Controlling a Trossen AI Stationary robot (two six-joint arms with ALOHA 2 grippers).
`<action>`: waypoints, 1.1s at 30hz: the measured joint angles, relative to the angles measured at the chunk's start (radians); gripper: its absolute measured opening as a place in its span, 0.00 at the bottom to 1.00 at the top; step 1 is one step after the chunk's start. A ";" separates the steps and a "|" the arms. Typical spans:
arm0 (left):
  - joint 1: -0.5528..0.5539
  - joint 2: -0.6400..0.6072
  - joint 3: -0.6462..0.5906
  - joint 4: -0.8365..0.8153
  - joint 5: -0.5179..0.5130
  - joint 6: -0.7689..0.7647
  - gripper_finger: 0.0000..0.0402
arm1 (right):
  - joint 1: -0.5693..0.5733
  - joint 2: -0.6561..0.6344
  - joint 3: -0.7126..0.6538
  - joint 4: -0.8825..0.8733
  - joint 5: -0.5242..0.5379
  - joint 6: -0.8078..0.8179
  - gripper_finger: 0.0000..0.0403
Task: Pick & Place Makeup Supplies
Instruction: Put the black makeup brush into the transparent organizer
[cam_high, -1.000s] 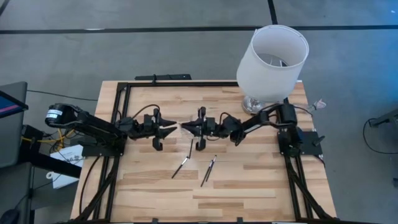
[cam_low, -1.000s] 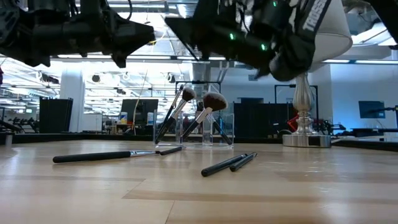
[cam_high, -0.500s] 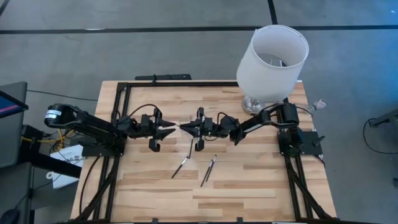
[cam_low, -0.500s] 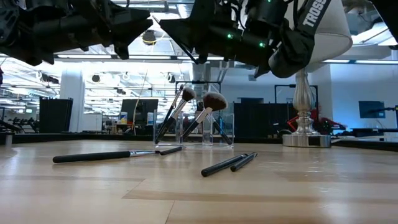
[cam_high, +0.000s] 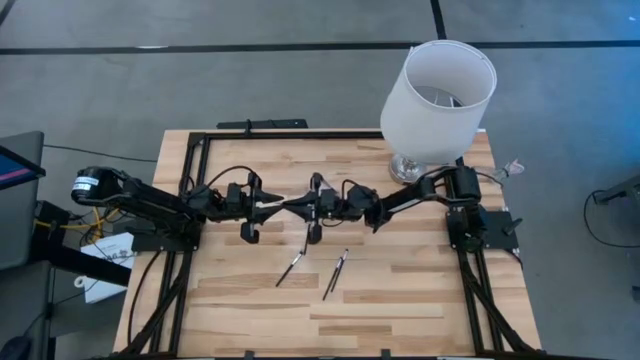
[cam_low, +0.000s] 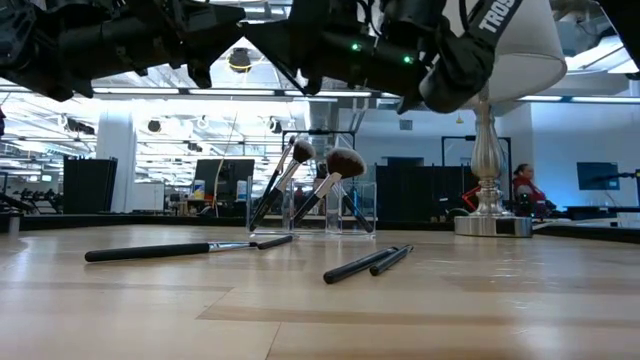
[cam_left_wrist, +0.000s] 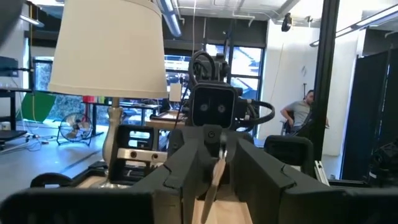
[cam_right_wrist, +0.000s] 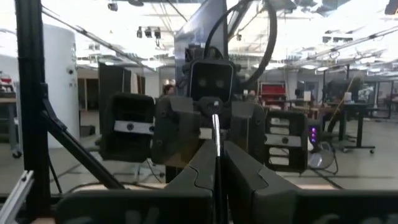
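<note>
High view looks straight down on the whole table (cam_high: 400, 300); low view sits at tabletop height facing the room; wrist views face each other closely. High and low share the lamp (cam_high: 438, 95).

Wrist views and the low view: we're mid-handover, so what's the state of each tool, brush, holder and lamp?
Right tool: shut on a brush, held above the table.
Left tool: open, fingers either side of that brush.
Loose brushes: lying flat on the table.
Clear holder: upright, brushes standing in it.
Lamp: upright.

Open lab hall: ceiling strip lights (cam_low: 180, 92)
</note>
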 joint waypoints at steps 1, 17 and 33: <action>0.000 0.000 0.000 0.000 0.000 -0.001 0.26 | 0.000 0.000 0.005 -0.016 0.000 -0.001 0.02; -0.001 0.000 0.000 0.006 0.004 -0.002 0.11 | 0.016 0.000 0.012 0.009 0.008 -0.080 0.02; 0.000 0.002 -0.001 -0.008 -0.127 0.035 0.03 | 0.020 -0.083 0.012 -0.263 0.147 -0.122 0.29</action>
